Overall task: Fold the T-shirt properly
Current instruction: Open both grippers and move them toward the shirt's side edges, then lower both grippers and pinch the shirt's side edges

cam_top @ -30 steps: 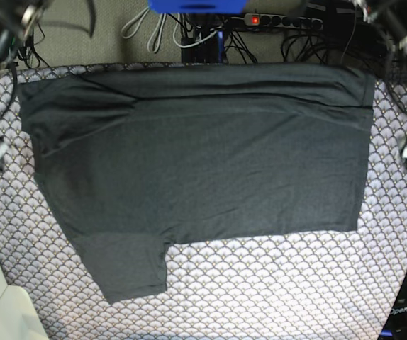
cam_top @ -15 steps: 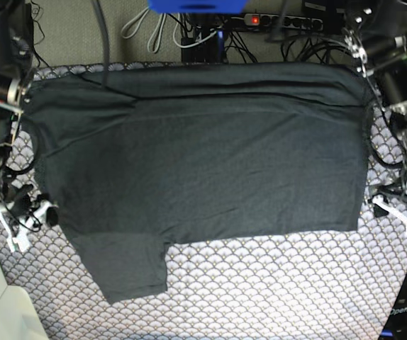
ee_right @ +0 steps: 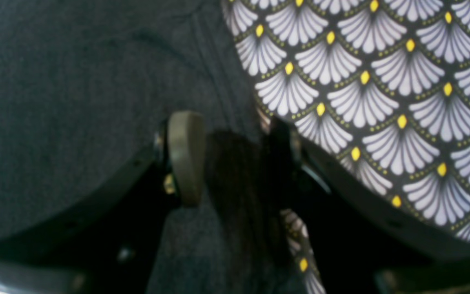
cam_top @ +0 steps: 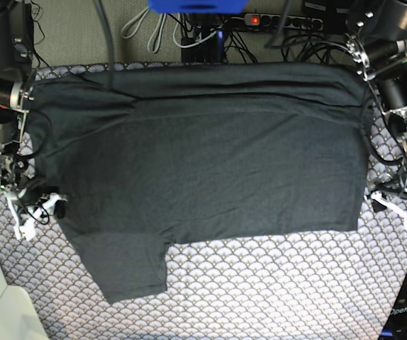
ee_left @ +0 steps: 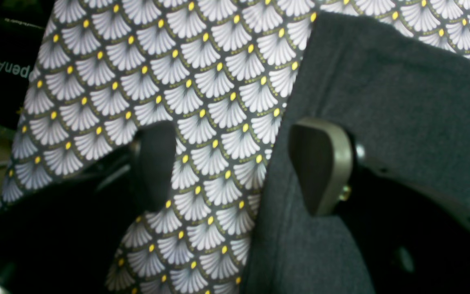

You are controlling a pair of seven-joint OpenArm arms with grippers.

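**Both grippers low at the shirt's side edges, jaws apart**

Base view: the T-shirt (cam_top: pixel 203 156) lies spread flat across the scale-patterned tablecloth (cam_top: pixel 274 290), plain dark side up, its long edge along the far side of the table and one sleeve (cam_top: pixel 127 265) jutting toward the near edge. The right gripper (cam_top: pixel 37 212) sits low at the shirt's edge on this view's left; the left gripper (cam_top: pixel 395 209) sits low just beside the opposite edge. A power strip (cam_top: pixel 281 20) and cables lie beyond the table.

Left wrist view: the left gripper (ee_left: pixel 235 167) has its jaws well apart. One finger (ee_left: pixel 320 163) stands over the T-shirt (ee_left: pixel 382 102); the other is over bare tablecloth (ee_left: pixel 202 90). The shirt's edge runs between them, and nothing is gripped.

Right wrist view: the right gripper (ee_right: pixel 231 159) is likewise parted. Its pale finger (ee_right: pixel 186 155) is over the T-shirt (ee_right: pixel 76 102), the dark one at the border with the tablecloth (ee_right: pixel 382 81). The hem lies in the gap, unpinched.
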